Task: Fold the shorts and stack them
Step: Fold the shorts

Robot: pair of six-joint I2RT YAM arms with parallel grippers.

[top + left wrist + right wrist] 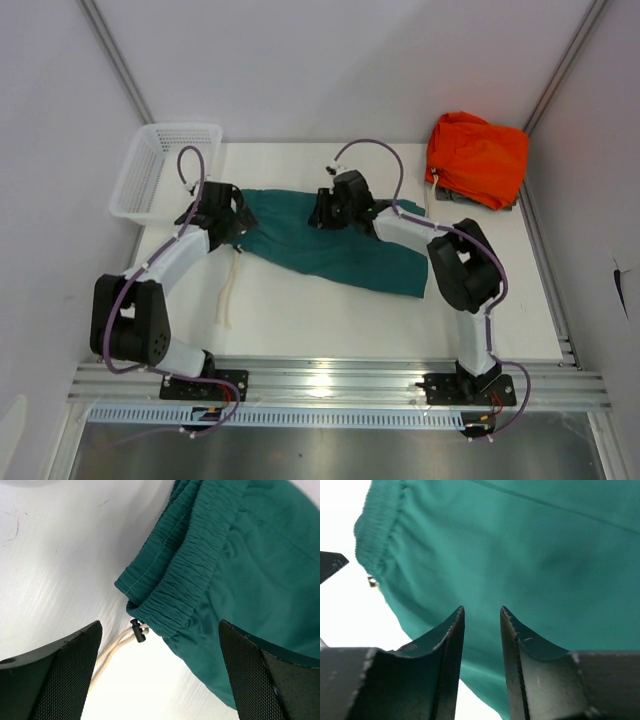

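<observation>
The two arms are bolted to a metal rail (330,378) at the near edge of the white table (330,320). Just past it on the left, a cream drawstring (228,290) trails toward the near edge over bare tabletop. It leads up to the shorts (345,250), which lie flat across the middle of the table. They slant from the far left to the nearer right.

The left gripper (160,626) hangs over the left end of the shorts. Its jaws stand spread as wide as they go and hold nothing. In its wrist view the gathered waistband (185,575) lies in the gap between the fingers. The drawstring comes out from under it through a small black toggle (137,630).

The right gripper (482,611) is low over the shorts, near their middle. Its jaws are drawn in to a slim gap with green cloth showing through it. Whether the tips have pinched any cloth I cannot tell.

At the far left a white plastic basket (160,165) sits tilted against the table's edge. At the far right corner lies a bundled orange garment (478,155), well apart from the shorts.
</observation>
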